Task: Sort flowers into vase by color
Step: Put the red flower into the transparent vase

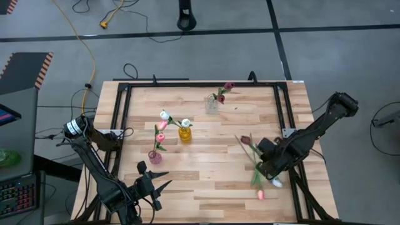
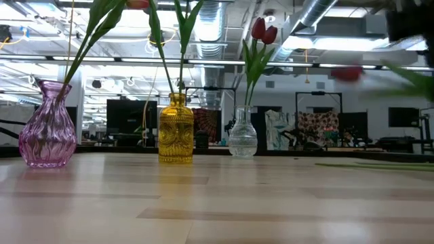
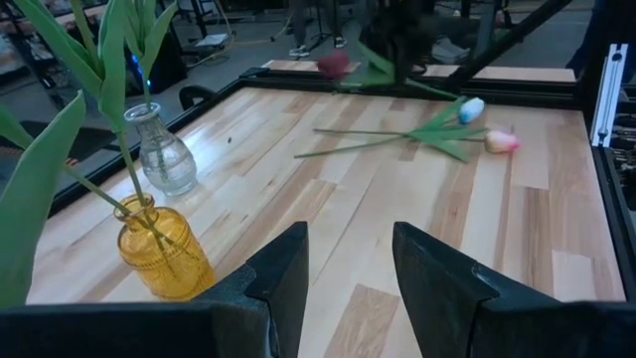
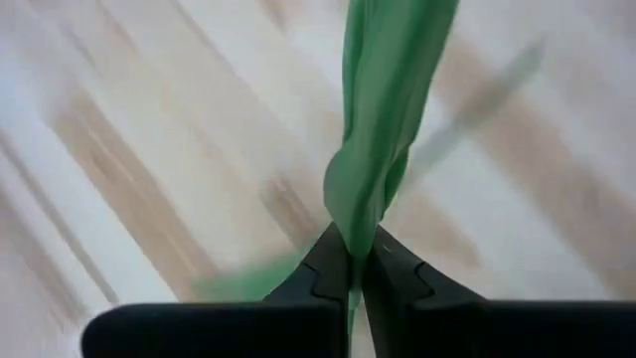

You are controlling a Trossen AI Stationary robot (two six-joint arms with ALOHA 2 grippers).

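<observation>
Right gripper (image 4: pixel 350 261) pinched on the green stem of a dark red tulip (image 1: pixel 245 140), right of the table's centre, for carrying to the clear vase (image 1: pixel 212 104) already holding red heads. Left gripper (image 3: pixel 348 268) waits spread at the near-left edge.

Grey floor (image 1: pixel 206 56) with dark tape lines, yellow cable (image 1: pixel 87 47), exposed ceiling ducts (image 2: pixel 319 10), strip lights

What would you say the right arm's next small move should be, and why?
Probably lift and carry toward the clear vase: the right gripper is shut on a dark red tulip, and that vase holds the dark red ones.
</observation>
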